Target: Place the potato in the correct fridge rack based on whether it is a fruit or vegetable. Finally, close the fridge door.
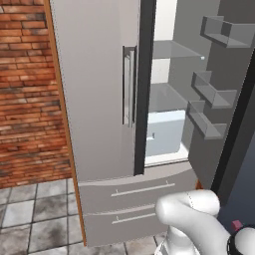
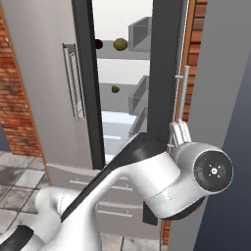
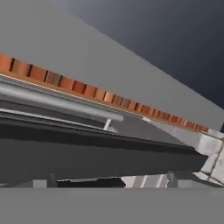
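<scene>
The potato (image 2: 120, 44) is a tan-brown lump lying on the higher fridge rack (image 2: 128, 55), the same rack (image 1: 175, 50) that shows as a thin grey pane from the left. The right fridge door (image 1: 219, 124) stands wide open, its bins facing the interior; the left fridge door (image 1: 94, 89) is shut. My gripper (image 2: 179, 133) is outside the fridge, in front of the free edge of the open door (image 2: 164, 73), just below its vertical bar handle (image 2: 182, 93). The hand view looks along that handle (image 3: 57, 101) with the fingertips (image 3: 171, 178) spread apart and nothing between them.
A near-black small item (image 2: 98, 44) sits left of the potato, and a smaller olive item (image 2: 115, 89) lies on the lower shelf. A white drawer box (image 1: 164, 132) fills the fridge bottom. A brick wall (image 1: 27, 89) stands left, a grey panel (image 2: 220, 73) right.
</scene>
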